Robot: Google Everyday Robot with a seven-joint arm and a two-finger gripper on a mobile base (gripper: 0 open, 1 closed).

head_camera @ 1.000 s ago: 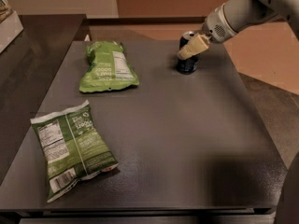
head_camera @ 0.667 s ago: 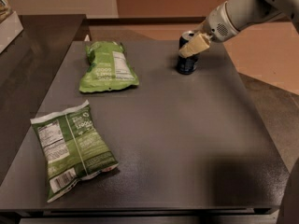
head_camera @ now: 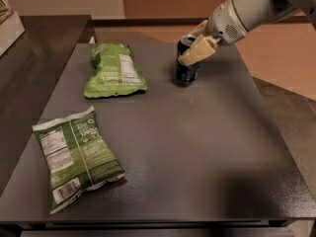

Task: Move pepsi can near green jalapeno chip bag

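The gripper (head_camera: pixel 190 46) pinches the upright pepsi can (head_camera: pixel 186 70) between its jaws at the rim. The closer green chip bag (head_camera: pixel 114 70) lies flat, leftward across the desk (head_camera: pixel 197 147).

The arm (head_camera: pixel 256 6) reaches in from the upper right, its pincer (head_camera: pixel 191 44) clamped on the pepsi can (head_camera: pixel 186 73).

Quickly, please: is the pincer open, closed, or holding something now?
Pincer: closed on the pepsi can, gripping its top, at the far side of the table.
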